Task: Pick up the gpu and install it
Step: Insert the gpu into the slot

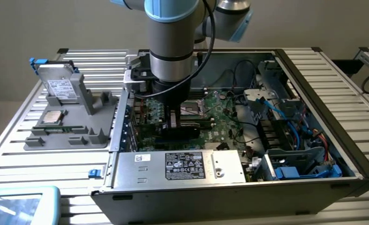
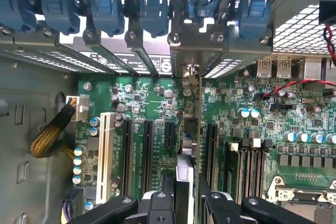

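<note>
While I watch the exterior view, the arm reaches straight down into the open computer case [image 1: 334, 154] on the slatted desk [image 1: 22, 154], and its claw [image 1: 173, 123] holds the gpu [image 1: 181, 132] upright just above the motherboard [image 1: 225, 119], beside the power supply [image 1: 178, 166]. From the wrist view, I see the claw [image 2: 185, 195] clamped on the gpu [image 2: 185, 145], which stands edge-on over the motherboard [image 2: 152, 98], between the black expansion slots [image 2: 147, 148].
</note>
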Tool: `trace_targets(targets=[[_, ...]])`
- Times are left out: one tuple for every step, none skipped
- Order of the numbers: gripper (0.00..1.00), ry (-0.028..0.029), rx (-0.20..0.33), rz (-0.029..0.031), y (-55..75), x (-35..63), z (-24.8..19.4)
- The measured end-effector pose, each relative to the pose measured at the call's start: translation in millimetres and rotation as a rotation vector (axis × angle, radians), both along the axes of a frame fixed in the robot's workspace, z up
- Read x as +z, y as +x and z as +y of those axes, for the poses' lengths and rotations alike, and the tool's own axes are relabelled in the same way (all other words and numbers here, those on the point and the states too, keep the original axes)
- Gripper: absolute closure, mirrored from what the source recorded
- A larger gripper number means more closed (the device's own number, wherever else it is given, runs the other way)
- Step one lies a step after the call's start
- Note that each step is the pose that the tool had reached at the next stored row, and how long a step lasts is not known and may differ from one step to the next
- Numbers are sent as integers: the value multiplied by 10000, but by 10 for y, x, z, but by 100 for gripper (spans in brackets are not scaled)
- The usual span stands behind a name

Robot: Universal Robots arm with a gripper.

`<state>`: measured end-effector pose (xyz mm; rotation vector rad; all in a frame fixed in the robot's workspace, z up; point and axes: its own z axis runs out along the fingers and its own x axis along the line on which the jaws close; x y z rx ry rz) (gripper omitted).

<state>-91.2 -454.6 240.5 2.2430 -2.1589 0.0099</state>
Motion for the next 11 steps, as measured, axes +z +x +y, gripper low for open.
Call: trace_targets(targets=[[73, -1, 1, 0, 1, 0, 0], [73, 0, 0, -1, 2, 0, 0], [73, 1, 0, -1, 2, 0, 0], [73, 0, 1, -1, 3, -1, 0], [73, -1, 1, 0, 3, -1, 0], [73, -2, 1, 0, 3, -1, 0], [73, -2, 1, 0, 3, -2, 0], [73, -2, 1, 0, 3, -4, 0], [73, -1, 1, 0, 3, -6, 0], [73, -2, 2, -1, 3, -7, 0], [73, -3, 2, 0, 3, -9, 0]])
